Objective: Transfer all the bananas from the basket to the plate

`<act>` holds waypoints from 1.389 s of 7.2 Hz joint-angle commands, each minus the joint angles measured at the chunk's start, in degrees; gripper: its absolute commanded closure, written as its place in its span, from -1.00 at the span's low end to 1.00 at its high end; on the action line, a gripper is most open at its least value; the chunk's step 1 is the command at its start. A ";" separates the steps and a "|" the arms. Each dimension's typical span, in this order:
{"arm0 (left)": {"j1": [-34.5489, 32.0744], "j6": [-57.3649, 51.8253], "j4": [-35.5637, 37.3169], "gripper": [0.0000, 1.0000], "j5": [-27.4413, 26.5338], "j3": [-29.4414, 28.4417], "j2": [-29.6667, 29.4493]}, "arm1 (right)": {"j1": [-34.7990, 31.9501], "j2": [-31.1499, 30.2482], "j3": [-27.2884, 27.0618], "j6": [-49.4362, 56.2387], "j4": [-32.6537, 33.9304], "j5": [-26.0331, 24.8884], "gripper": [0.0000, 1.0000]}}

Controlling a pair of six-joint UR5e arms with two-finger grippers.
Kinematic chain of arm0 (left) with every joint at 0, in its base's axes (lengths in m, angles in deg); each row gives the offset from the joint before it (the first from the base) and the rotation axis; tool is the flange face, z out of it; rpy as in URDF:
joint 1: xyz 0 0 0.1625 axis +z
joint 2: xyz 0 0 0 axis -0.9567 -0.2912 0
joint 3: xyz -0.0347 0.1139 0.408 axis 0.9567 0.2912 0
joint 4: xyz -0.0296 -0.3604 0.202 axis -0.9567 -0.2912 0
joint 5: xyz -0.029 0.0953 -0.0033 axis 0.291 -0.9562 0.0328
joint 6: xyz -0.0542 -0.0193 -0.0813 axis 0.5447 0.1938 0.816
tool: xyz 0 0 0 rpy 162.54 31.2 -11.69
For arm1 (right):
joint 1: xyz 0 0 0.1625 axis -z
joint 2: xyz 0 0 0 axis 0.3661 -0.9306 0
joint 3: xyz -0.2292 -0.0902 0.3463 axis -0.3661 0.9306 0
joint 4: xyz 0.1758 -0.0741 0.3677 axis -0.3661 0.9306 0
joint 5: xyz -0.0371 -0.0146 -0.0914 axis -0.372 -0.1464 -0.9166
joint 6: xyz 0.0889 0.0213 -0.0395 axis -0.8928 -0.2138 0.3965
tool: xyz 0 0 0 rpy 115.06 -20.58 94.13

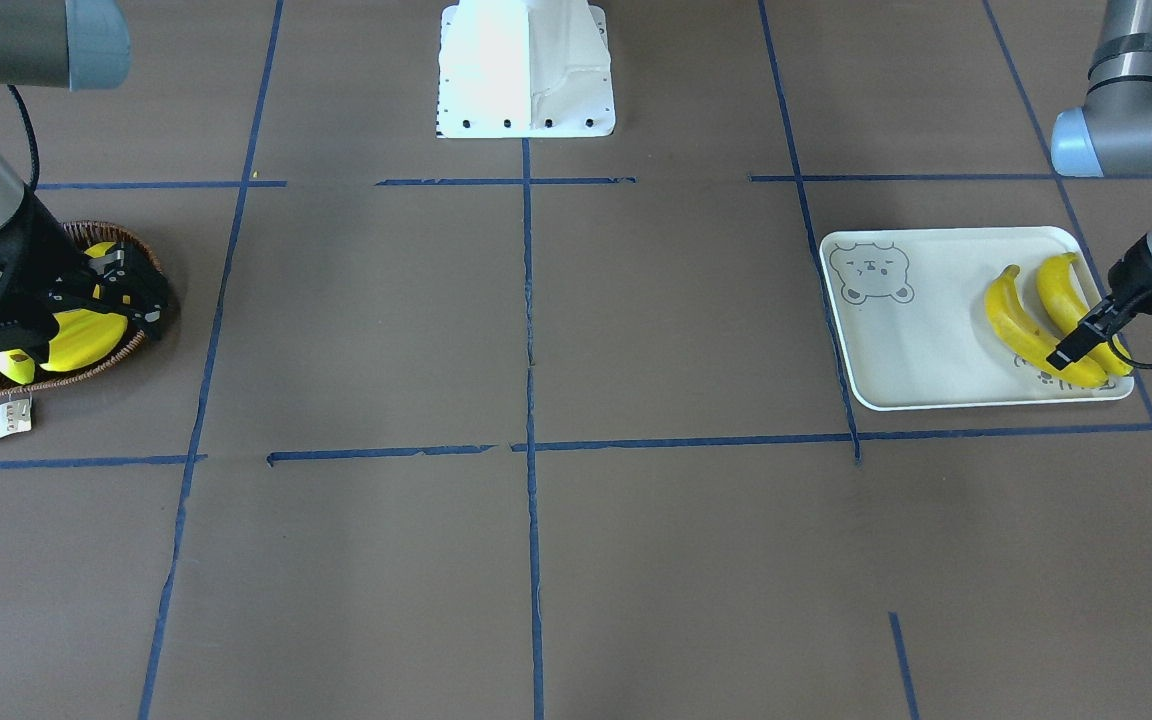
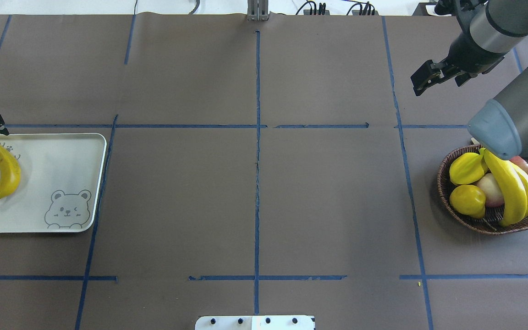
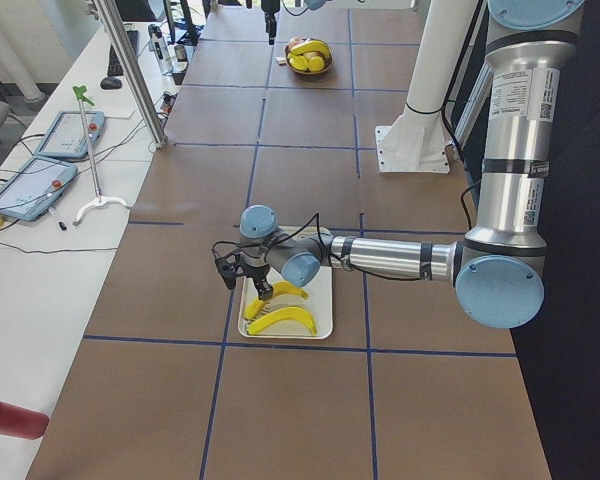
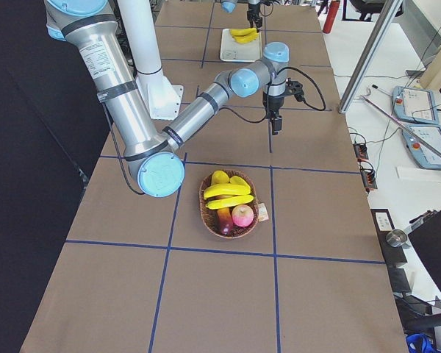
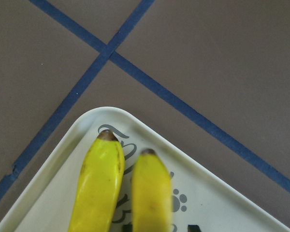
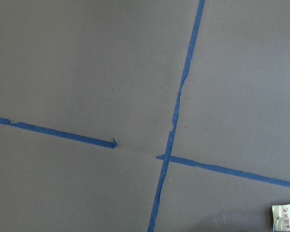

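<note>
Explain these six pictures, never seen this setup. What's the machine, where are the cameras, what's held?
Two robot arms at a taped table, one moment from six cameras: one facing the robot, one above and behind it, one at each table end, one on each wrist. The tray holds two bananas; the left gripper hangs right over them, open. The basket holds two more bananas among other fruit. The right gripper is open, empty, above the table away from the basket.

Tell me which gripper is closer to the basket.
Right. The right gripper hangs just past the basket, on its operators' side; the left gripper is across the table, over the bananas on the plate.
</note>
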 commanded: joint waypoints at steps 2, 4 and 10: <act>-0.61 -3.91 0.45 -1.00 1.54 6.28 -6.96 | -0.17 -14.57 -12.72 0.02 -0.09 -2.68 -0.99; -0.17 -3.82 0.36 -1.00 1.80 6.28 -9.71 | -0.17 -28.70 -17.68 -0.68 -12.56 -2.77 -0.99; 1.07 -3.56 0.45 -1.00 1.89 5.67 -11.65 | 11.22 -41.35 -9.79 -12.71 -37.00 -12.94 -0.98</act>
